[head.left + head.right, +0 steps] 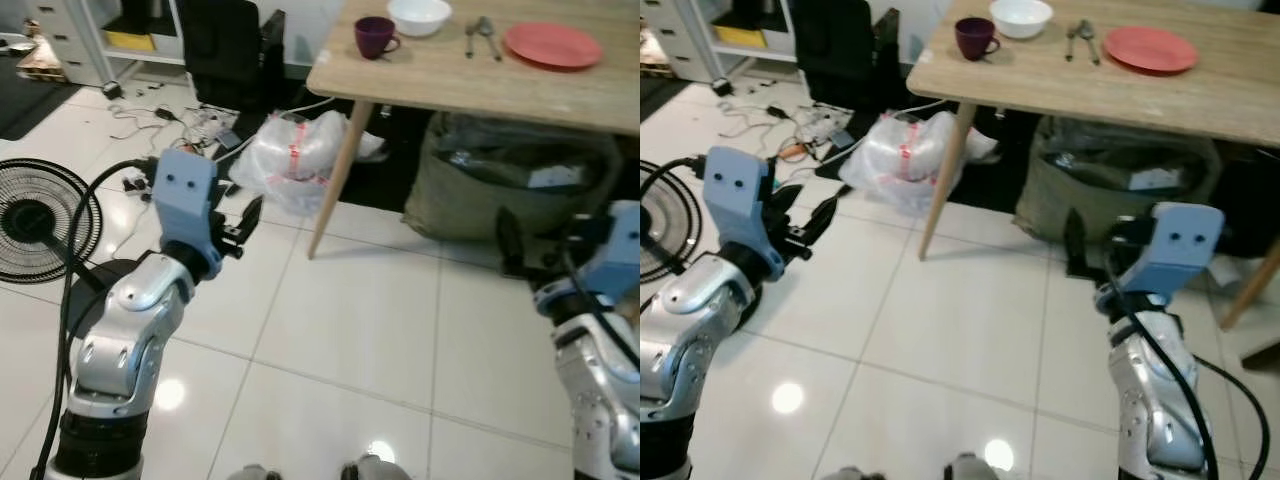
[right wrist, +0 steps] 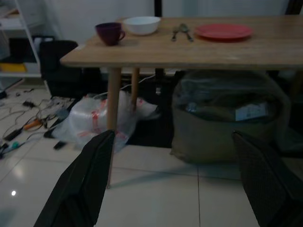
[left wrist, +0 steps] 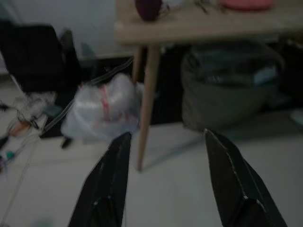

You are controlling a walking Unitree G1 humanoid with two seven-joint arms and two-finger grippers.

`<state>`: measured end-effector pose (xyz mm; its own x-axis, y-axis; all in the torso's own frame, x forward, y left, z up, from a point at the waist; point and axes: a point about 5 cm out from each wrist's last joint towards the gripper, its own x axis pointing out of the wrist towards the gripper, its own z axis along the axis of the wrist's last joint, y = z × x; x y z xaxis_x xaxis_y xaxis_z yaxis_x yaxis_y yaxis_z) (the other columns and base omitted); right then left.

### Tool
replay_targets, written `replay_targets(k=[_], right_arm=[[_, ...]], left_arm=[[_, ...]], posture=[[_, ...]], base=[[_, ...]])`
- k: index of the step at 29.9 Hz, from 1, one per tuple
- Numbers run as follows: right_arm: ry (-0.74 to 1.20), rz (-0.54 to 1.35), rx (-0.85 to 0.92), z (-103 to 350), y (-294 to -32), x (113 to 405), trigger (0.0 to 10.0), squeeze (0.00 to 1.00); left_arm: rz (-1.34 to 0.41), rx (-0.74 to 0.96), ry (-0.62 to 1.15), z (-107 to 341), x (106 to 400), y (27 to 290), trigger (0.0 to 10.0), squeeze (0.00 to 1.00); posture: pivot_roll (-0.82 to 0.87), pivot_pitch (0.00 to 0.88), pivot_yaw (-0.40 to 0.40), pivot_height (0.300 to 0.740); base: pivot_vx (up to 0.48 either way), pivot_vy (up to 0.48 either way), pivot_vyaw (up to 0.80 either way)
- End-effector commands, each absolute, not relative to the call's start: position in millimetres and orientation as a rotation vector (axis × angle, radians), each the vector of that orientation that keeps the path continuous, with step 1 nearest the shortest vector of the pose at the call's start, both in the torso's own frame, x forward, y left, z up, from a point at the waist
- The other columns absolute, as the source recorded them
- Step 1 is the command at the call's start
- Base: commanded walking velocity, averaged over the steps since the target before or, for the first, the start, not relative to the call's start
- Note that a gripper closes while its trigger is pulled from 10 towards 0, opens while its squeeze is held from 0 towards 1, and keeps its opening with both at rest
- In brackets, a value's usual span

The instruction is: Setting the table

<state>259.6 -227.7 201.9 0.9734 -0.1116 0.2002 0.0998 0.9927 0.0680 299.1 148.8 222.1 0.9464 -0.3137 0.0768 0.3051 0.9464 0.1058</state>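
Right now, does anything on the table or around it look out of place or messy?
On the table nothing looks spilled or tipped: mug, bowl, cutlery and plate sit in a row. The floor beside it is messy: loose cables and a plastic bag by the table leg.

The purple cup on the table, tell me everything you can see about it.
The purple cup is a small, dark, glossy mug that looks ceramic. It stands upright near the corner of the wooden table, with its handle turned toward the white bowl that sits next to it. Whether the two touch cannot be told. Its inside is too dark to show any contents. Nothing grips it.
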Motion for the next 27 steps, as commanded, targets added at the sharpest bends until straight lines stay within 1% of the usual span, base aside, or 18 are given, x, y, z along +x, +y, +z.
replay_targets(k=[1,20,27], right_arm=[[-0.197,-0.094,0.061,200.1,-224.9,259.5,10.0,0.0],[-0.195,-0.096,0.057,199.1,-225.0,259.3,10.0,0.0],[-0.194,-0.099,0.057,198.5,-225.5,259.1,10.0,0.0]], left_arm=[[-0.297,0.096,-0.071,217.1,299.1,153.6,10.0,0.0],[-0.308,0.095,-0.077,217.8,301.1,151.0,10.0,0.0],[-0.303,0.084,-0.066,217.8,302.4,149.9,10.0,0.0]], posture=[[-0.15,0.068,0.075,0.74],[-0.15,0.062,0.08,0.74],[-0.15,0.063,0.081,0.74]], base=[[-0.33,0.0,0.0],[-0.314,0.0,0.0],[0.0,0.0,0.0]])
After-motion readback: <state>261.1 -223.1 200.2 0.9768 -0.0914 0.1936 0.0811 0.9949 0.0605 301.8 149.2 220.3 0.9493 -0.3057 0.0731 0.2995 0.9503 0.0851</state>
